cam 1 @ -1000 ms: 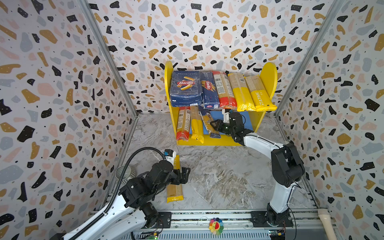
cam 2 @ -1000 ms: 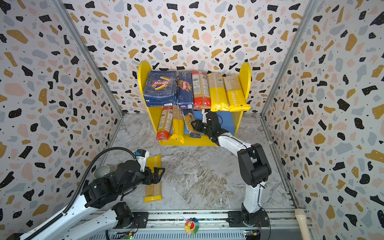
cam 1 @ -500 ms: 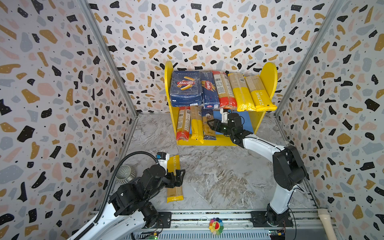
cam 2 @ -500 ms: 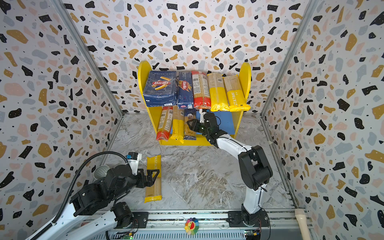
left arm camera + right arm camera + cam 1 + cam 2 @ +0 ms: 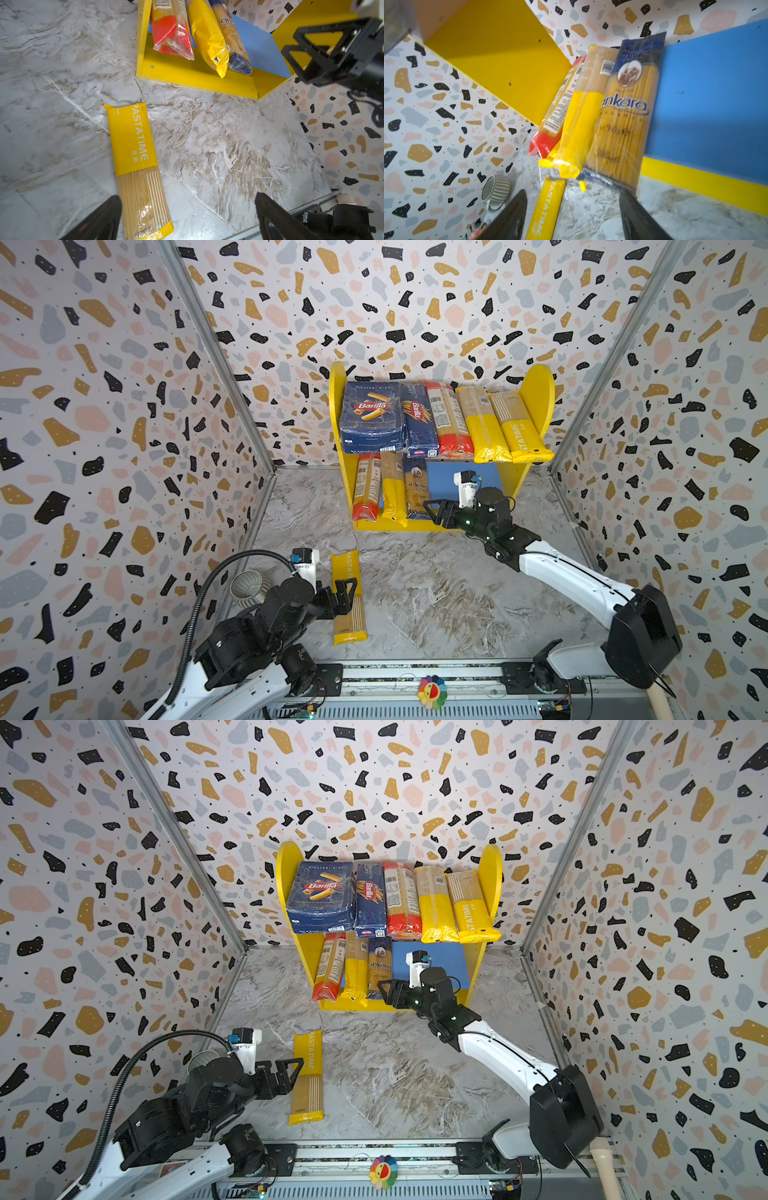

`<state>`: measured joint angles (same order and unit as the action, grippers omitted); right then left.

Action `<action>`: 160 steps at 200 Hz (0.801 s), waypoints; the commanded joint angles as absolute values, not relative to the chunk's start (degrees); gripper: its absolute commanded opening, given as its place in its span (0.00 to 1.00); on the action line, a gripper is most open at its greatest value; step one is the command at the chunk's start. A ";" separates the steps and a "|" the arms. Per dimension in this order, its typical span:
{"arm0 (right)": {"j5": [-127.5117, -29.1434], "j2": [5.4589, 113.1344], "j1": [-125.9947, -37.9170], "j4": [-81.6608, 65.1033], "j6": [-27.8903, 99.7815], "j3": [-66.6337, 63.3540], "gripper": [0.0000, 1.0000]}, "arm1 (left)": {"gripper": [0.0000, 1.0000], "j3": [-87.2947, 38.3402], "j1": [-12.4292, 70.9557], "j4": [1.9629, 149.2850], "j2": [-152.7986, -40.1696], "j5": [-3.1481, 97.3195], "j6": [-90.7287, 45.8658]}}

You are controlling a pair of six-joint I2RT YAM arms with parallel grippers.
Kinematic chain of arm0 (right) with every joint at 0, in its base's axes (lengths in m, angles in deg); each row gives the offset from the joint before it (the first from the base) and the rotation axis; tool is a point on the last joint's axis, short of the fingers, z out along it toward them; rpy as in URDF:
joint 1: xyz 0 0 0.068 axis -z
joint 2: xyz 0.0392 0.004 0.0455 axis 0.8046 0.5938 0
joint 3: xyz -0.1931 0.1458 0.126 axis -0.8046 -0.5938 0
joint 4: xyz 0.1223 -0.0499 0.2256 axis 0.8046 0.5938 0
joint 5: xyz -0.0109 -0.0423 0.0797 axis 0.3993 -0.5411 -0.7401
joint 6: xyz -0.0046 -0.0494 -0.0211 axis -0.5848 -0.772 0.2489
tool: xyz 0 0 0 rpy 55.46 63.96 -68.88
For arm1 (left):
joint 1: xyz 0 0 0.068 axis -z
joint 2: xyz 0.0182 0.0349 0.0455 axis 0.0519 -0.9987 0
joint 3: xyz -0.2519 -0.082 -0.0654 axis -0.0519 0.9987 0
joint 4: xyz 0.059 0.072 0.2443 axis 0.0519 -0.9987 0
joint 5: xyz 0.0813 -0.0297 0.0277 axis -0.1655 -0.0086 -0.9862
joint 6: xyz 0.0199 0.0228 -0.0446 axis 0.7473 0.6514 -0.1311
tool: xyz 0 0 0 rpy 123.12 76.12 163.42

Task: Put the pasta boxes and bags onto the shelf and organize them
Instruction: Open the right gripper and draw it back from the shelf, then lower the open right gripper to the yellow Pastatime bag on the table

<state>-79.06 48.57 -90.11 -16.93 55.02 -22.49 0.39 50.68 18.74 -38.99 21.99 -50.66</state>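
Note:
The shelf (image 5: 538,393) stands at the back wall. Its upper board carries the wide pasta box (image 5: 372,416), the narrow pasta box (image 5: 419,423), a red-ended bag (image 5: 446,418) and two yellow-ended bags (image 5: 480,427). On the lower board lean a red-ended bag (image 5: 366,487), a yellow bag (image 5: 392,489) and the ankara bag (image 5: 627,116). My right gripper (image 5: 432,512) (image 5: 573,199) is open just in front of the ankara bag's lower end, holding nothing. A PASTATIME bag (image 5: 349,626) (image 5: 133,141) lies flat on the floor. My left gripper (image 5: 348,596) (image 5: 187,207) hangs open over it.
A striped cup (image 5: 247,587) sits by the left wall next to my left arm. The right half of the blue lower board (image 5: 465,481) is bare. Patterned walls close in three sides. A rail (image 5: 415,672) runs along the front.
My right gripper opened, let go of the ankara bag and drew back from the shelf; the bag now leans straight beside the yellow one. My left gripper shifted slightly left over the floor bag.

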 commanded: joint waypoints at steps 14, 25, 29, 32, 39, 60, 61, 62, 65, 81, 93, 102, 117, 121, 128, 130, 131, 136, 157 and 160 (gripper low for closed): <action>-72.61 41.63 -97.13 -11.08 52.94 -27.57 0.74 | 1.00 -2.33 50.96 13.79 -35.37 20.02 -55.57; -71.48 40.49 -100.61 -10.82 53.13 -29.13 0.74 | 0.99 -2.65 50.95 13.00 -33.91 20.04 -56.08; -70.96 40.22 -101.93 -10.75 53.19 -29.66 0.74 | 1.00 -2.79 50.96 12.69 -33.34 19.94 -56.10; -70.59 40.07 -102.91 -10.65 53.22 -30.02 0.74 | 0.99 -2.83 50.95 12.47 -32.93 19.98 -57.61; -69.23 39.90 -105.23 -10.30 53.46 -30.71 0.75 | 1.00 -3.01 50.94 11.94 -32.20 19.93 -58.32; -67.34 40.49 -111.26 -10.94 54.60 -32.79 0.76 | 1.00 -4.24 50.92 9.69 -30.83 19.49 -59.64; -67.28 40.53 -111.51 -10.98 54.70 -32.86 0.76 | 1.00 -4.28 50.90 9.61 -30.80 19.46 -59.67; -67.25 40.64 -111.72 -11.01 54.80 -32.94 0.76 | 1.00 -4.35 50.89 9.48 -30.79 19.45 -59.69; -67.08 40.93 -112.41 -11.05 55.07 -33.08 0.76 | 0.99 -4.68 50.95 9.17 -30.64 19.39 -59.82; -66.05 43.25 -116.66 -12.42 55.97 -33.42 0.78 | 0.99 -6.25 50.94 7.38 -29.80 18.81 -60.53; -64.59 46.00 -120.18 -12.77 56.80 -32.51 0.79 | 1.00 -7.86 50.93 5.82 -29.06 18.23 -61.21; -63.80 48.43 -122.68 -13.06 57.39 -31.39 0.80 | 1.00 -9.14 50.94 4.68 -28.34 17.73 -61.69; -62.04 52.40 -126.37 -13.14 58.37 -29.19 0.82 | 0.99 -11.35 50.88 3.03 -26.99 16.98 -62.07; -61.73 53.59 -127.04 -13.05 58.49 -28.66 0.82 | 0.99 -11.78 50.92 2.71 -26.62 16.69 -62.07; -61.21 55.27 -128.09 -12.78 58.87 -27.49 0.83 | 0.99 -12.42 50.92 2.19 -26.20 16.49 -62.00; -61.06 55.85 -128.28 -12.55 59.03 -27.24 0.84 | 1.00 -12.59 50.93 2.05 -26.05 16.43 -61.95; -60.98 55.99 -128.37 -12.49 59.12 -27.05 0.84 | 0.99 -12.68 50.95 1.96 -26.00 16.40 -61.92; -60.54 57.09 -128.94 -12.29 59.36 -26.45 0.86 | 1.00 -12.89 50.88 1.49 -25.89 16.11 -61.86; -59.58 61.27 -130.25 -12.11 61.19 -24.60 0.91 | 1.00 -12.95 50.89 -0.11 -26.67 15.95 -61.16; -59.57 61.73 -130.37 -12.09 61.48 -24.32 0.91 | 1.00 -12.88 50.93 -0.29 -26.87 16.01 -61.11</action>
